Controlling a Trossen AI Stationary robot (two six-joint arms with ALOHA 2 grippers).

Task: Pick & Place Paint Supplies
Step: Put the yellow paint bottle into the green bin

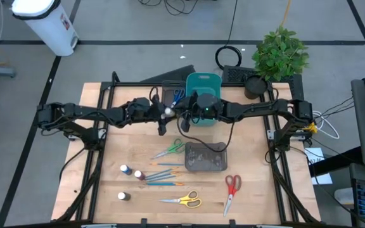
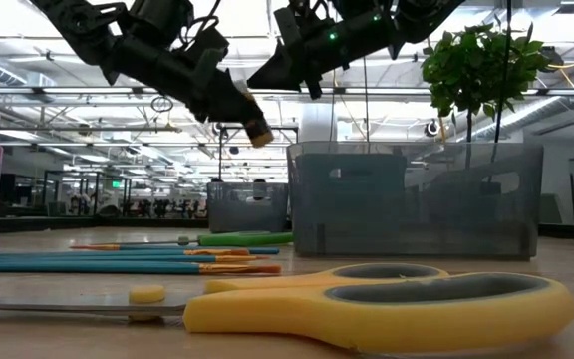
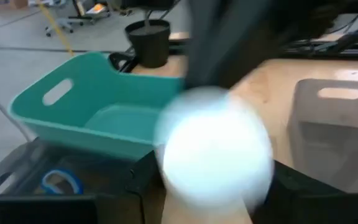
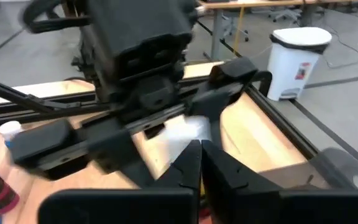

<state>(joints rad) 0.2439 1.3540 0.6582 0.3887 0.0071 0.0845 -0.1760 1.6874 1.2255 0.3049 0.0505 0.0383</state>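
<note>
A tiny paint bottle (image 1: 168, 111) with a white cap (image 3: 213, 155) hangs high over the table's middle. My left gripper (image 1: 164, 114), reaching in from the table's left, is partly open around it. My right gripper (image 4: 201, 160) comes from the table's right and faces it, shut, with its tips just short of the white cap (image 4: 185, 132). Lying on the table are three more bottles (image 1: 132, 172), several brushes (image 1: 163, 172), and green scissors (image 1: 173, 148), yellow scissors (image 1: 185, 201) and red scissors (image 1: 231, 189). Blue scissors (image 1: 177, 96) lie in a dark tray. My left gripper has the bottle between its two fingers (image 3: 143, 182), coming nearly level from the table's left. The bottle's free end (image 2: 258, 131) sticks out past the fingertips, tipped a little downward. It is lifted clear of the table. Whether my right gripper's shut fingertips touch the cap, I cannot tell.
A teal bin (image 1: 203, 85) stands at the far middle beside a dark grey tray (image 1: 170, 90). A grey see-through tray (image 1: 204, 158) sits under the grippers, toward the near side. A potted plant (image 1: 280, 54) is at the far right corner.
</note>
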